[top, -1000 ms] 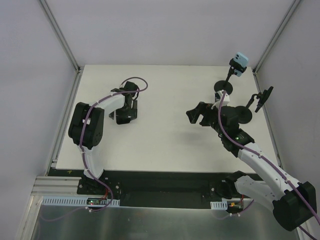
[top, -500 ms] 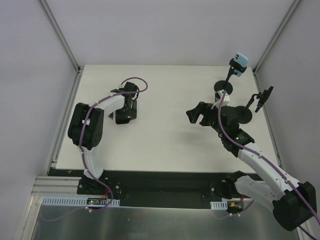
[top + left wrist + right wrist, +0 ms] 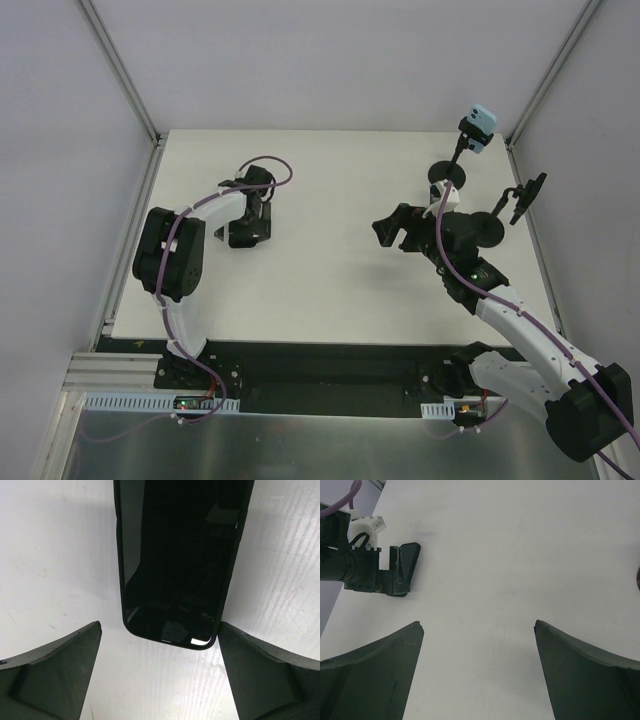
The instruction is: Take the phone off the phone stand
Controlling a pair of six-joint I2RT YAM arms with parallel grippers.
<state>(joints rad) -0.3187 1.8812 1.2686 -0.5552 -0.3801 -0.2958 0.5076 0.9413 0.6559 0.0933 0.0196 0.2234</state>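
Left end effector (image 3: 159, 624), spread wide, hovers above phone (image 3: 180, 555) on table (image 3: 55, 555).

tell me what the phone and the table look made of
Phone: front looks like glossy black glass, since it mirrors shapes sharply; the rim looks duller, maybe plastic. Table: matte white, with faint streaks and scuffs, perhaps laminate or painted board; cannot tell which.

Phone (image 3: 180, 555) lies flat on table (image 3: 50, 555), just ahead of left hand (image 3: 159, 626).

The left end effector (image 3: 247, 233) points downward, fingers spread wide, and the right end effector (image 3: 393, 228) is equally spread.
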